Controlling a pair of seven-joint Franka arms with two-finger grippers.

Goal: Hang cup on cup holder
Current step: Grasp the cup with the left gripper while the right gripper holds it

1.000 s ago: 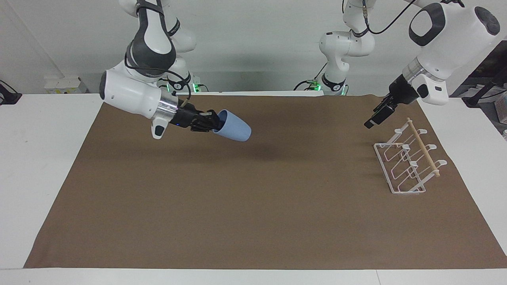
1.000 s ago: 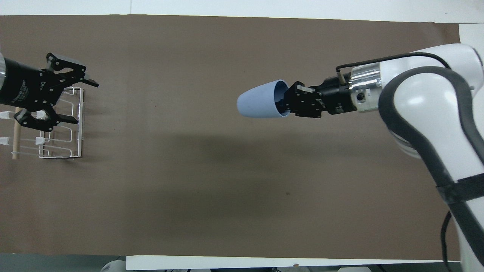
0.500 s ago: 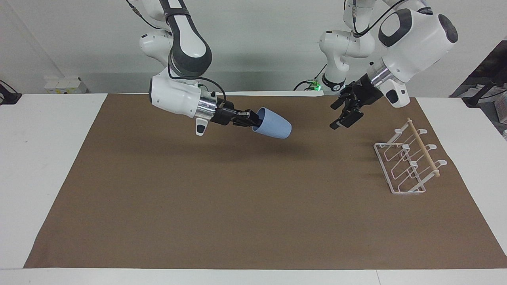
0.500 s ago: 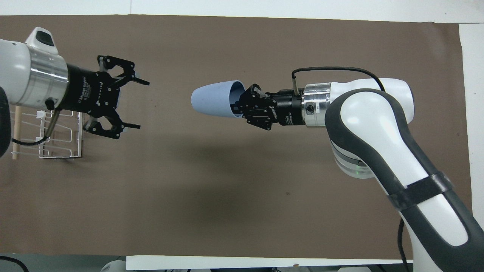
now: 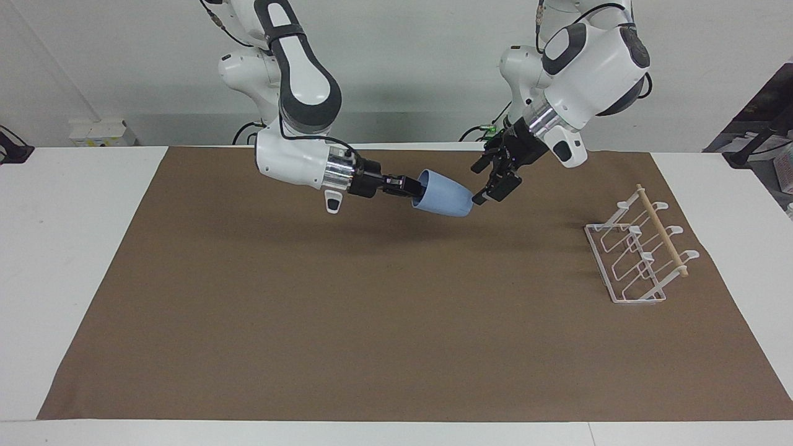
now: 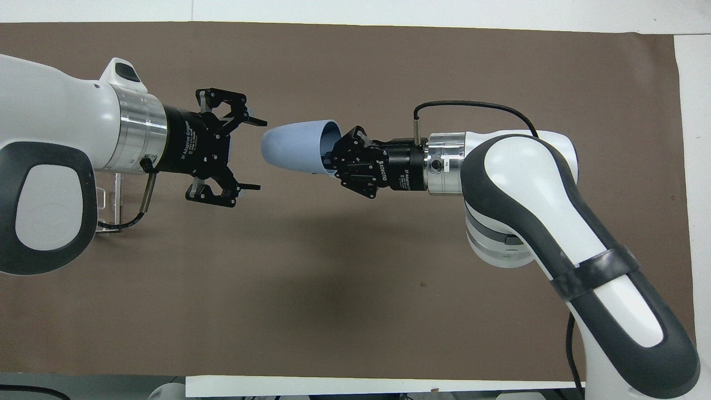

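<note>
Right gripper (image 5: 414, 187) holds the cup (image 5: 445, 195) up in the air above the middle of the brown mat (image 5: 396, 322), a little above centre in the facing view. Its fingers are pinched on the cup's rim, one inside the mouth, and the cup lies nearly on its side, with its closed bottom pointing toward the left gripper (image 5: 489, 189). In the overhead view the cup (image 6: 294, 148) sits just above mid-frame, with the right gripper (image 6: 332, 161) at its open end.

Left gripper (image 6: 247, 153) faces the cup's bottom with its fingers spread wide and nothing between them. One fingertip (image 6: 256, 121) shows level with the cup's upper edge in the overhead view, the other lower down; the tips stand just beside the cup's bottom, and I cannot tell whether they touch it.

The holder (image 5: 638, 254) stands on the mat at the right of the facing view, toward the left arm's end, well apart from both grippers. In the overhead view the left arm covers most of it.
</note>
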